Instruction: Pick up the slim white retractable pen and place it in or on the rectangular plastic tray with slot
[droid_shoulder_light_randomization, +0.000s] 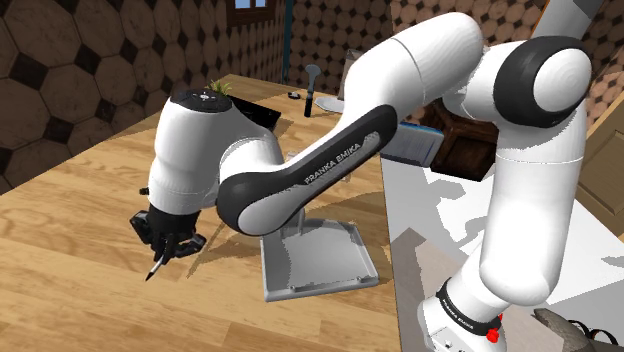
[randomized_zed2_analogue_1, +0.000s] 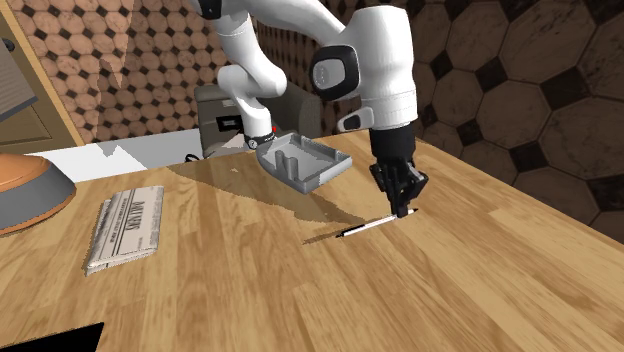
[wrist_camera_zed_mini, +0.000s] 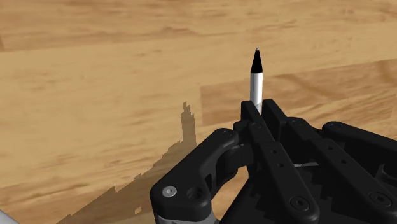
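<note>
While wooden table (droid_shoulder_light_randomization: 70, 260) spreads under all, white arm (droid_shoulder_light_randomization: 430, 60) reaches past grey tray (droid_shoulder_light_randomization: 320, 255) w/ slot. Black gripper (droid_shoulder_light_randomization: 170, 248) hangs near tray, apart from it, over bare wood. Fingers (wrist_camera_zed_mini: 249, 118) clamped on slim white pen (wrist_camera_zed_mini: 256, 83) w/ black tip; pen nearly level, just above wood, outside tray, near it.

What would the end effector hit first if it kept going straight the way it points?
The wooden tabletop just below. The end effector points down at it, clasping the white pen, which may touch first; the gap is hard to judge.
</note>
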